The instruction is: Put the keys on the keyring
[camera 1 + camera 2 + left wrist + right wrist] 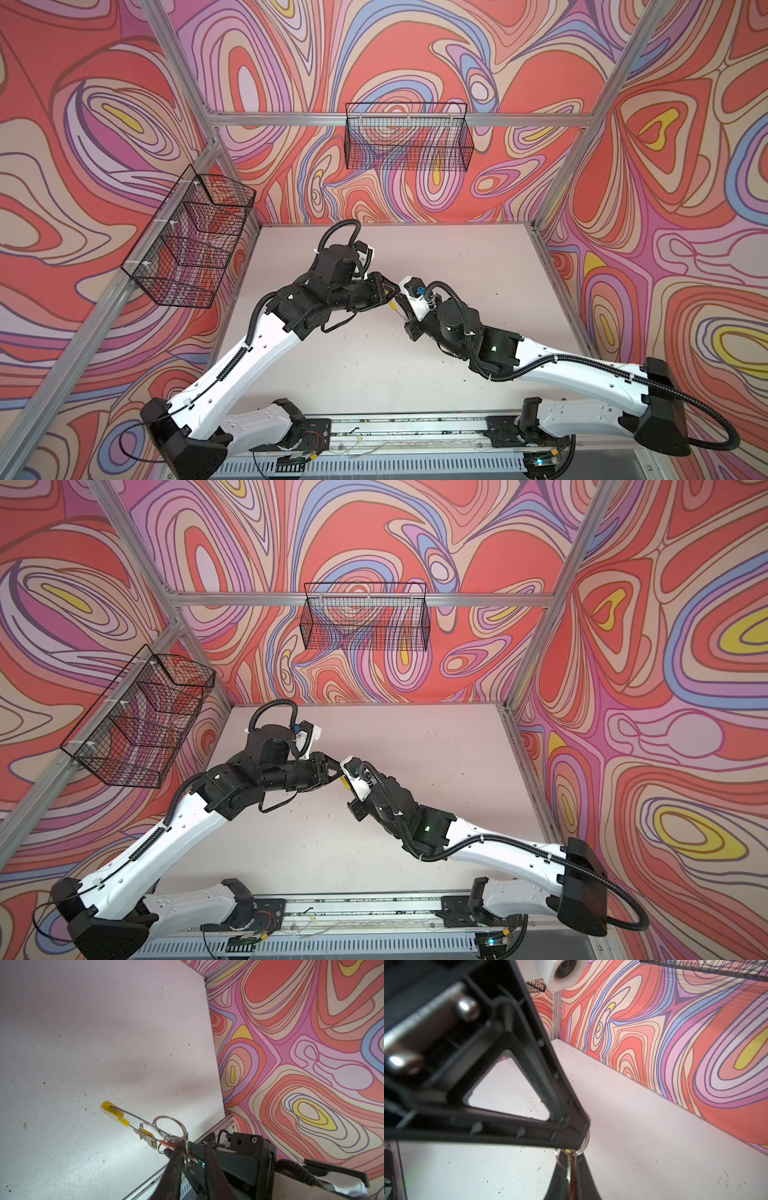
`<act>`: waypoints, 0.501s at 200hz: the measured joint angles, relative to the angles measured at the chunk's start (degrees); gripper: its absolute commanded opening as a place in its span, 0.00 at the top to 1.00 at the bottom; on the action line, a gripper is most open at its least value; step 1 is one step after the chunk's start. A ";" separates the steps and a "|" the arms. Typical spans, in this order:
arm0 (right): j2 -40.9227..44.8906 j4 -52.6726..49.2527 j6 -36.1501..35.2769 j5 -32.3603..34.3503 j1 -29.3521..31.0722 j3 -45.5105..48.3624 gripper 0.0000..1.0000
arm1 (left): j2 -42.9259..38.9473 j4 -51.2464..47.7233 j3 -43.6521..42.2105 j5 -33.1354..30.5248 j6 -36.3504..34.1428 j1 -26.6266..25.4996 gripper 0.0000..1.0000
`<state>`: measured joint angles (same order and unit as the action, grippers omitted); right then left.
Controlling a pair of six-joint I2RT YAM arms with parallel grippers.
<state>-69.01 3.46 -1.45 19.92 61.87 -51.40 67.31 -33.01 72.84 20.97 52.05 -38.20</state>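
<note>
Left wall: wire basket [187, 241] is hanging there, nothing readable inside. Left arm is reaching in toward mid-worktop [478, 270]. The left end effector [390, 291] is meeting the right one tip to tip, clear of the surface.

Left wrist view: the left end effector [192, 1148] is sitting with its fingers [174, 1165] drawn close on either side of a small wire ring [187, 1157]. A narrow gap is showing. In the right wrist view the same fingers are converging to a point [583, 1136] at that ring. Cannot tell if it is actually pinching the wire.

The keyring [113, 1112] is sticking out edge-on beyond the fingertips, yellow segment at the far end and a bigger split ring [168, 1117] looping up near the grip. The yellow-tag key [148, 1133] is dangling beside the rim. The red tag [172, 1144] is running straight into the grip. In both top views only a yellow speck [392, 306] [345, 782] is showing between the arms.

The right end effector [571, 1169] is pressed together, clamping the red tag, with wire loops bunching at its tip. The right arm is stretching in from the right. The back-wall basket [409, 137] is hanging behind the middle.
</note>
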 measured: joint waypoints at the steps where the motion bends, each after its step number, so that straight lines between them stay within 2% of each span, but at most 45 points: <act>1: 0.00 0.00 0.00 0.00 0.00 0.00 1.00 | 0.02 0.00 0.00 -0.02 -0.02 0.00 0.82; 41: 0.00 0.02 0.02 0.26 -0.02 0.00 1.00 | 0.66 -0.50 0.42 -0.28 -0.94 0.04 0.90; 89: 0.00 0.00 0.00 0.63 0.00 0.00 1.00 | 0.72 -0.66 0.61 -0.70 -1.05 0.22 0.90; 100: 0.00 0.02 0.00 0.68 0.02 0.00 1.00 | 0.79 -0.66 0.68 -0.70 -1.07 0.22 0.94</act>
<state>-69.01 3.49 -1.45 20.60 61.89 -51.40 68.10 -33.67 73.52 20.27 50.98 -37.98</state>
